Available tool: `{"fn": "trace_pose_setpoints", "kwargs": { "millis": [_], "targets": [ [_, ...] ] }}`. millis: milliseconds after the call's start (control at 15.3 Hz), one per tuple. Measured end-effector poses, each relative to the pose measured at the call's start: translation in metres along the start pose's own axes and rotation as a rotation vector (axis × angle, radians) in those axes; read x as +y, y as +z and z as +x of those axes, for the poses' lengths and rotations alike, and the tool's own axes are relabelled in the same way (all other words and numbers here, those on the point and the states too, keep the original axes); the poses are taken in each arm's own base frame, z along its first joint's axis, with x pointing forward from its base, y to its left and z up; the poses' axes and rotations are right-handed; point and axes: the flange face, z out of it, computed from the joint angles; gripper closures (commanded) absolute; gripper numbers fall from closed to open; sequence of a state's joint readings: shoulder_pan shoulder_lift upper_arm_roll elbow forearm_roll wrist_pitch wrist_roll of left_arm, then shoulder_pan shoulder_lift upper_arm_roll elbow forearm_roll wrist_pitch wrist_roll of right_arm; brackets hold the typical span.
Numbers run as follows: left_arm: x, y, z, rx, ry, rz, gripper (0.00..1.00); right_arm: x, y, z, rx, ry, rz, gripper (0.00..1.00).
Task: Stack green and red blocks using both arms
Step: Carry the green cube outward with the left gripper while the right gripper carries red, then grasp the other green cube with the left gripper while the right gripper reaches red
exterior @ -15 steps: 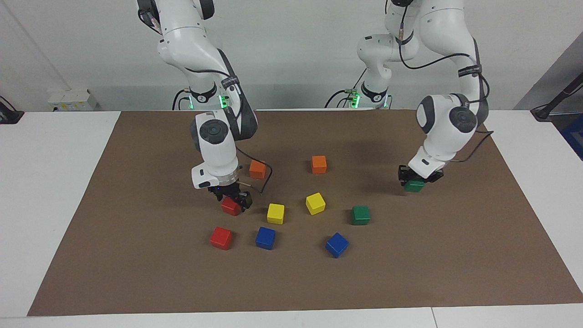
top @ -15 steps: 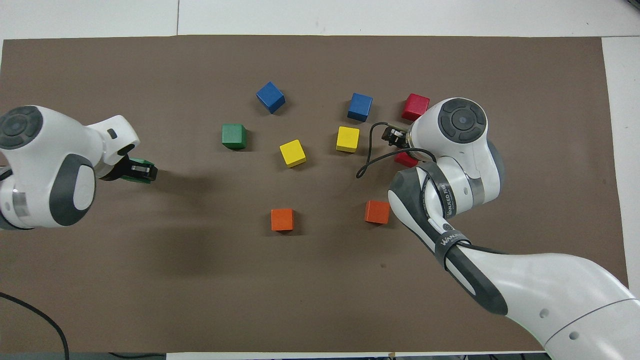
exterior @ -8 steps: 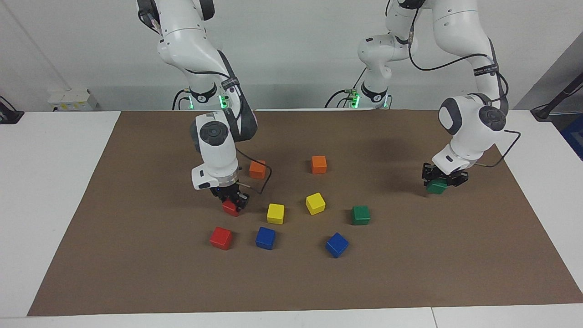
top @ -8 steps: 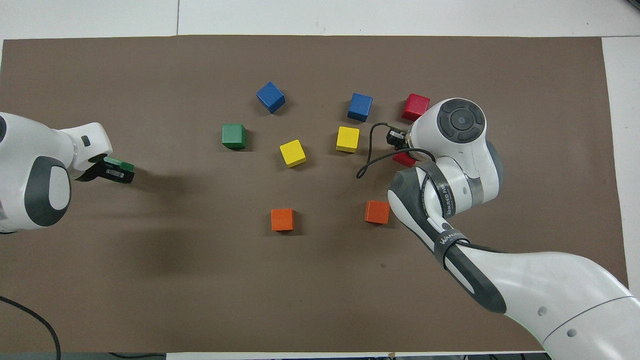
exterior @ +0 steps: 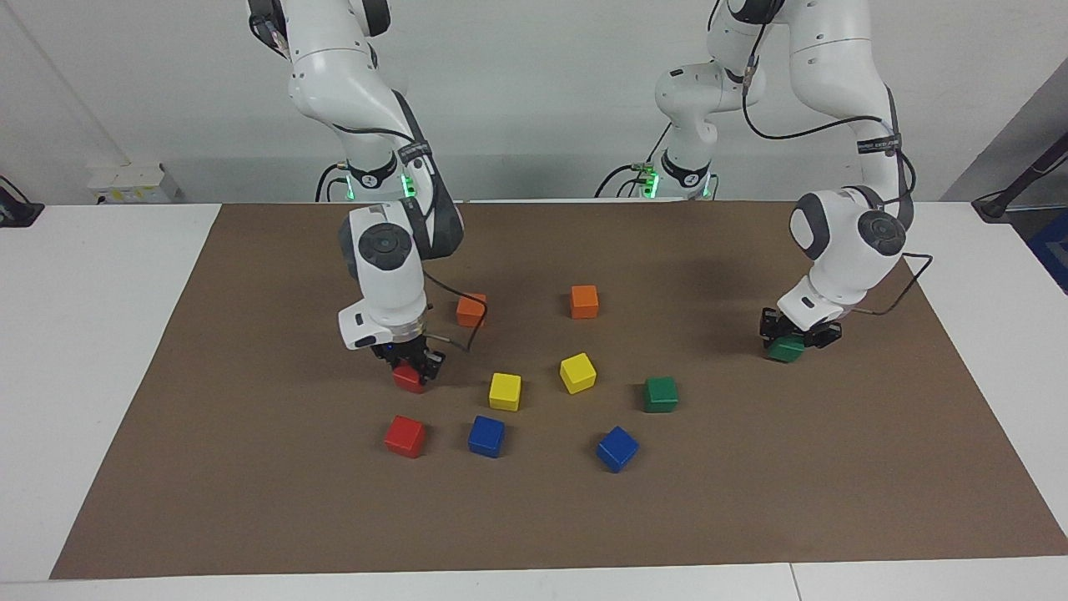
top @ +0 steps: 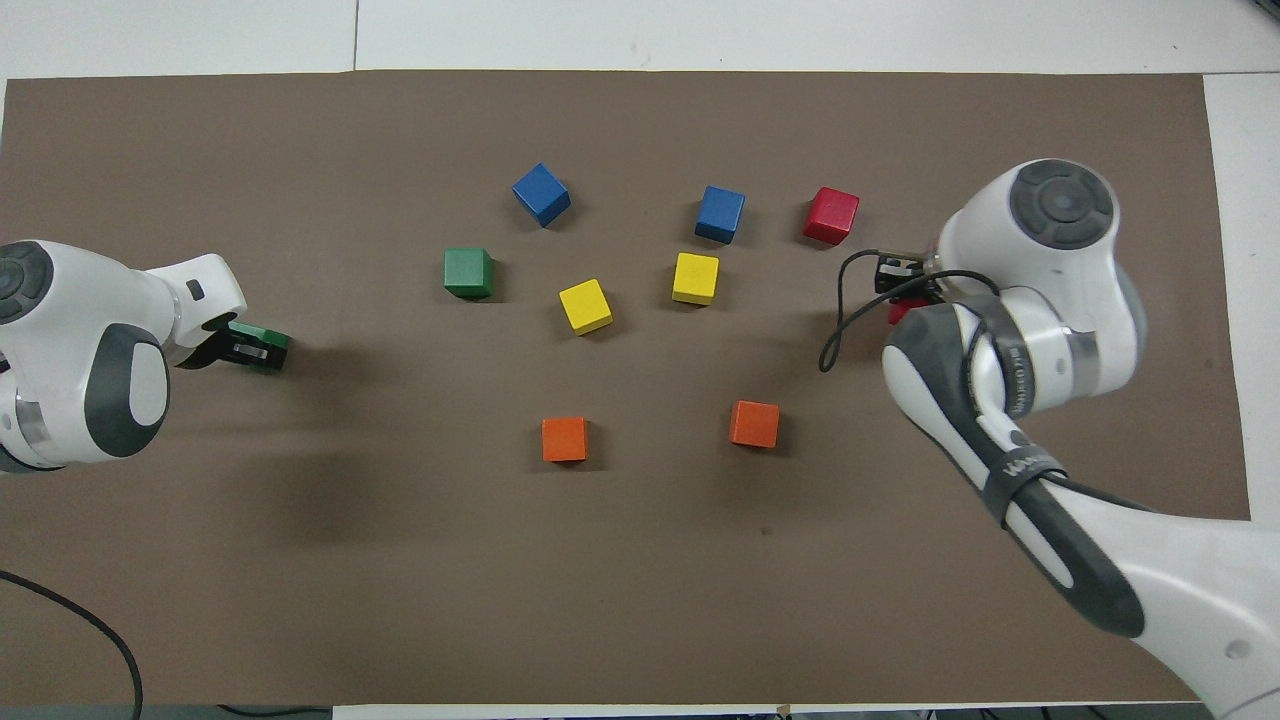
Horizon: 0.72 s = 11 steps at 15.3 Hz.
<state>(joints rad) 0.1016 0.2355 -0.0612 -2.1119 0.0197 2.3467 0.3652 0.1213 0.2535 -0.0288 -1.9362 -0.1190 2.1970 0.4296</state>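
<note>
My right gripper is shut on a red block and holds it low over the mat, over the spot beside the second red block. In the overhead view the right gripper and arm hide most of the held red block; the free red block shows fully. My left gripper is shut on a green block, low over the mat at the left arm's end; both show in the overhead view. The second green block lies free on the mat.
A brown mat covers the table. Two orange cubes, two yellow cubes and two blue cubes lie in the middle between the grippers.
The right gripper has moved toward the right arm's end with the red block in it. The left gripper, holding the green block, swung toward the left arm's end, then slightly back.
</note>
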Motion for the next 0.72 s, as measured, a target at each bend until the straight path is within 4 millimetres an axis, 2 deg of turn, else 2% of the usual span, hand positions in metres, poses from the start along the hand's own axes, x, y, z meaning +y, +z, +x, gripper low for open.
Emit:
{"fn": "trace_pose_setpoints", "kwargs": {
  "millis": [130,196,261,326,391,522,587,717],
  "targets": [
    [-0.003,-0.006,0.004,0.021,-0.028,0.009,0.00,0.052,-0.001,-0.002,0.028,-0.045,0.012,1.00],
    [-0.006,-0.016,0.010,0.038,-0.049,0.015,0.00,0.076,0.008,-0.006,0.058,-0.083,0.022,1.00],
    [-0.005,-0.033,0.021,0.044,-0.094,0.015,0.00,0.097,0.021,-0.012,0.085,-0.120,0.028,1.00],
    [0.004,-0.053,0.036,0.042,-0.166,0.010,0.00,0.114,0.033,-0.018,0.099,-0.144,0.030,1.00],
    [0.029,-0.075,0.057,0.050,-0.246,0.007,0.00,0.126,0.042,-0.023,0.103,-0.155,0.031,1.00],
    [0.107,-0.106,0.095,0.081,-0.361,-0.004,0.00,0.133,0.048,-0.026,0.105,-0.162,0.043,1.00],
    [0.147,-0.109,0.108,0.086,-0.392,-0.011,0.00,0.133,0.047,-0.025,0.107,-0.169,0.057,1.00],
    [0.214,-0.094,0.124,0.075,-0.412,-0.013,0.00,0.136,0.045,-0.024,0.122,-0.200,0.094,1.00]
  ]
}}
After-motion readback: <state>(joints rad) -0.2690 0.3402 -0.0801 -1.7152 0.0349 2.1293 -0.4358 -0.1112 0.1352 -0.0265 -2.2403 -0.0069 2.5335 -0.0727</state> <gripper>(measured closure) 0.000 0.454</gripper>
